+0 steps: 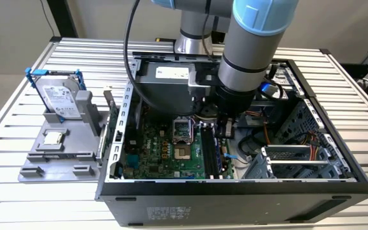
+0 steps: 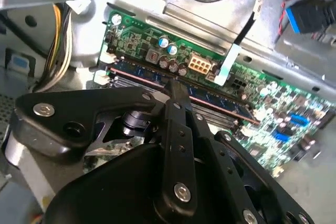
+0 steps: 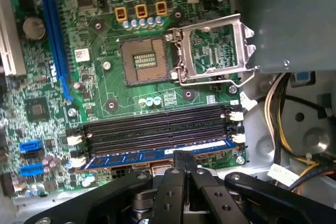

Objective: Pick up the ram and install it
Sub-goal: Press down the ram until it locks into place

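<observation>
The ram (image 3: pixel 152 155), a thin dark-blue stick, lies along the memory slot closest to my fingers on the green motherboard (image 3: pixel 105 85). The black slots (image 3: pixel 157 127) beside it hold nothing. My gripper (image 3: pixel 184 157) is shut, its two fingertips pressed together and resting on the ram's top edge near the middle. In the second wrist view the gripper (image 2: pixel 173 84) meets the ram (image 2: pixel 137 72) the same way. In the exterior view the gripper (image 1: pixel 225 133) reaches down inside the open computer case (image 1: pixel 235 189), over the slots.
On the exterior view's left, a grey holder (image 1: pixel 34 167) carries a silver hard drive in a blue frame (image 1: pixel 63 98) and a small square chip (image 1: pixel 54 138). The processor socket (image 3: pixel 144 61) stands open. Cables (image 3: pixel 283 124), a drive cage (image 1: pixel 293 160) and the power supply (image 1: pixel 171 79) crowd the case.
</observation>
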`<state>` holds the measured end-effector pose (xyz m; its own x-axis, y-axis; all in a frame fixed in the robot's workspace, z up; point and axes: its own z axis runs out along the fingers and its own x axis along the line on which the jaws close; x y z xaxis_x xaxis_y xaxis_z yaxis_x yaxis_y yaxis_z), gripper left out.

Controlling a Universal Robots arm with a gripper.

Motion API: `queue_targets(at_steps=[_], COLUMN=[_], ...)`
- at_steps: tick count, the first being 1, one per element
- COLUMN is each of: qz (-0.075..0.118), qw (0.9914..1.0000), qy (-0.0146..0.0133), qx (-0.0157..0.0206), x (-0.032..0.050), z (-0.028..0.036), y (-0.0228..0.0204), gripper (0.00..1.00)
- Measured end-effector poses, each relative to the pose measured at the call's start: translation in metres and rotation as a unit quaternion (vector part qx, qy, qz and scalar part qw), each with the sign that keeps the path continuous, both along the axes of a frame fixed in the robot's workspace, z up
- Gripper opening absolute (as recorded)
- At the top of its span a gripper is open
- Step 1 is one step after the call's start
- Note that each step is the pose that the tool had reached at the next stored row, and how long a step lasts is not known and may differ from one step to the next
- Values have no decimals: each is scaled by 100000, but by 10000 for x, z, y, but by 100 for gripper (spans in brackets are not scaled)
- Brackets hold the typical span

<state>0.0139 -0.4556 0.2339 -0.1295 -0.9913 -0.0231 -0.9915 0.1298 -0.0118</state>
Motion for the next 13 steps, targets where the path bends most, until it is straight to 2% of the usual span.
queue_targets(at_steps=[4, 7, 13], qz=[3410, 3463, 3464], qw=[99942, 99940, 99940], qy=[-62, -47, -9], qx=[3, 5, -104], x=[-4, 0, 0], z=[0, -13, -114], y=[0, -3, -5], gripper=[0, 0, 0])
